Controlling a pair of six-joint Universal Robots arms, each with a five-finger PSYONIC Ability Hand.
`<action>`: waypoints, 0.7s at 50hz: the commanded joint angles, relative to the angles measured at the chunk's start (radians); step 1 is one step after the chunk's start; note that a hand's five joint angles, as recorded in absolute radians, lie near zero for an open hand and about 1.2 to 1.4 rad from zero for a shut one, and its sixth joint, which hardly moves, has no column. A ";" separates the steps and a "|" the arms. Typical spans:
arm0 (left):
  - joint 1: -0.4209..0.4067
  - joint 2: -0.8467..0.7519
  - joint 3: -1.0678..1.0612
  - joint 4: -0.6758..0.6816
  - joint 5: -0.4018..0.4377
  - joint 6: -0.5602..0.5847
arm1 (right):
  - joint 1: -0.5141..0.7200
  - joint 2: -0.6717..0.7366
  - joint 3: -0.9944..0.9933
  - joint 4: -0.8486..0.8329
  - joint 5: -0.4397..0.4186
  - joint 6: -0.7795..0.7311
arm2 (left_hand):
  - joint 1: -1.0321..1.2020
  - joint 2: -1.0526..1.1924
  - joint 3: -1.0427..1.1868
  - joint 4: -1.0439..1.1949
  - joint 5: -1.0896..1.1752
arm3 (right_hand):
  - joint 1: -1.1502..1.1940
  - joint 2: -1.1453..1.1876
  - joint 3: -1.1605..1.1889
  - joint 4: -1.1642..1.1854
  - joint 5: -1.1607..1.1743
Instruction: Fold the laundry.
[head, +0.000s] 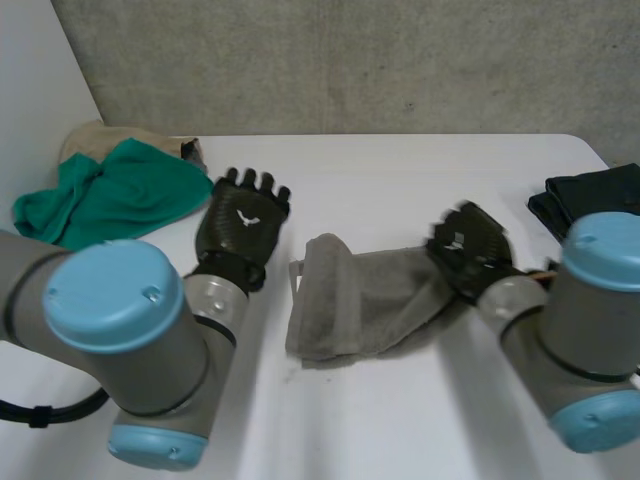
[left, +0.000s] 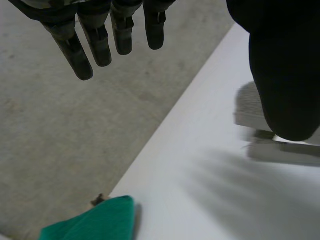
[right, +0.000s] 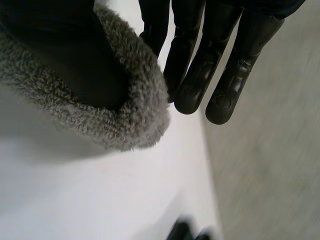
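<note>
Pinching hand: black right hand (head: 468, 250), at the three o'clock end of the grey fuzzy terry towel (head: 360, 300), on the grey right arm (head: 575, 330) with its light-blue cap.
Right grasp: in the right wrist view, towel (right: 135, 100) edge rolled over the thumb, straight fingers (right: 200, 75) set close against the fuzzy roll; narrow, holding that end clear of the table (right: 100, 200).
Towel: in the middle of the flat white table (head: 400, 170), between the two hands; rumpled, with a thick doubled-over band at its nine o'clock end and a thinner stretch running toward three o'clock, up to the right hand.
Free hand: black left hand (head: 240, 225) at ten o'clock of the towel, near the thick end but apart from it, back of the hand facing up.
Left state: in the left wrist view, fingers (left: 97, 40) straight and spread, thumb well away from them; wide, holding nothing, above bare table (left: 200, 165); a towel (left: 250, 107) corner just beside the thumb.
Teal fabric: crumpled green cloth (head: 110, 195) by the table's ten o'clock corner, well apart from the towel; its tip (left: 95, 222) at the table edge in the left wrist view.
Tan bundle: pale beige cloth (head: 85, 140) touching the green cloth on its twelve o'clock side.
Dark pile: folded dark cloth (head: 590, 195) at the table's three o'clock edge, at two o'clock of the right hand, apart from it.
Backdrop: grey concrete wall (head: 350, 60) beyond the twelve o'clock edge.
</note>
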 joint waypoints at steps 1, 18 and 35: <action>0.063 0.036 -0.021 -0.001 -0.002 -0.001 | 0.247 0.122 -0.124 -0.090 -0.135 -0.062 | -0.016 -0.030 -0.036 -0.029 -0.047 | 0.447 0.234 0.214 0.208 0.254; 0.066 0.033 0.013 0.018 0.015 -0.059 | 0.186 0.020 -0.092 -0.090 -0.172 0.492 | -0.016 -0.030 -0.036 -0.029 -0.047 | -0.775 -0.987 -1.007 -1.014 -0.968; -0.112 -0.172 0.208 -0.024 0.116 -0.202 | -0.046 0.013 -0.211 0.283 -0.149 1.007 | -0.016 -0.030 -0.036 -0.029 -0.047 | -0.775 -0.987 -1.007 -1.014 -0.968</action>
